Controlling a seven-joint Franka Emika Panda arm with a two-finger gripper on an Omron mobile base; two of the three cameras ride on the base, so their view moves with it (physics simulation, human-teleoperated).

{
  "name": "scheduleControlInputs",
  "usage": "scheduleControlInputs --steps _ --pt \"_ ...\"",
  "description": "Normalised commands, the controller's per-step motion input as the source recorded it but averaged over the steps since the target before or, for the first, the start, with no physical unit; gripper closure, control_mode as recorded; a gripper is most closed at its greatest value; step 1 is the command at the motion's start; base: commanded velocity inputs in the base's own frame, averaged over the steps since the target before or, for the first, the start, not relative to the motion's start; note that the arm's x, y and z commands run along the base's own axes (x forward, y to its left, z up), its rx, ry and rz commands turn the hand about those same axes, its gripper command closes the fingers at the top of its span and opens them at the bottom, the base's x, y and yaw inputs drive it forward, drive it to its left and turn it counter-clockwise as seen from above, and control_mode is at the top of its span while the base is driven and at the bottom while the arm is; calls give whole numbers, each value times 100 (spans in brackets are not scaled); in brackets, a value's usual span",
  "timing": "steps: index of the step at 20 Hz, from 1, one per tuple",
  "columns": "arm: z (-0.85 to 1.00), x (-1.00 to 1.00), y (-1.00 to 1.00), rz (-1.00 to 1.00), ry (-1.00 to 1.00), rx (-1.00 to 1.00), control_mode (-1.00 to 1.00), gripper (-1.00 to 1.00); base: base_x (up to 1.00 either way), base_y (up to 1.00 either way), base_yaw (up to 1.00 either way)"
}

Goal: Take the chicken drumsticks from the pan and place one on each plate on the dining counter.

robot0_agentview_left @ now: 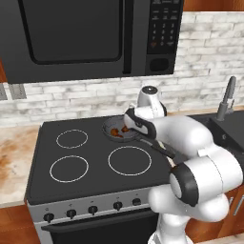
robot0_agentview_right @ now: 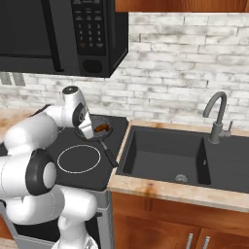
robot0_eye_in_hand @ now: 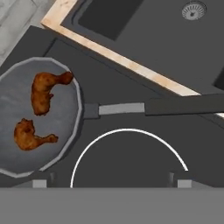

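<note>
A: Hand view first: hand (robot0_eye_in_hand: 111, 183) is wide open, nothing in it, hanging above the stove (robot0_eye_in_hand: 131, 175). I've got the pan (robot0_eye_in_hand: 26, 164) off to the hand's left, both chicken drumsticks (robot0_eye_in_hand: 43, 92) inside it, lying apart, one (robot0_eye_in_hand: 29, 135) nearer the fingertips.

B: Where's the hand aimed?

A: Over the burner ring (robot0_eye_in_hand: 129, 153) beside the pan, not over the meat. Pan handle (robot0_eye_in_hand: 183, 105) runs across just ahead of the fingertips. Plates aren't in my frames.

B: How do you do the pick well?

A: My judgement: slide left until the nearer drumstick sits between the fingers, turn the wrist so the fingers close across its narrow part, come straight down, and stop short of the pan floor.

B: Clearance?

A: Pan rim is shallow but it's right beside the meat, so descend inside it. Sink (robot0_agentview_right: 168, 155) edge lies beyond the handle, the microwave (robot0_agentview_left: 90, 33) overhead. Room looks open back toward me.
</note>
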Motion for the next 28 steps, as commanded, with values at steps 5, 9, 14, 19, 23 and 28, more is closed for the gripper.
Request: scheduleControlInputs --steps 5,9,14,19,23,28 --pt "-22 49 14 0 -1 0 -100 -100 0 0 0" --pt "-19 49 1 0 0 0 -100 -100 0 0 0" --pt "-25 44 0 0 0 0 -100 -100 0 0 0" --pt "-20 48 0 0 5 0 -100 -100 0 0 0" --pt "-20 43 0 0 2 0 -100 -100 0 0 0" --pt "-19 40 1 0 2 0 -100 -100 0 0 0"
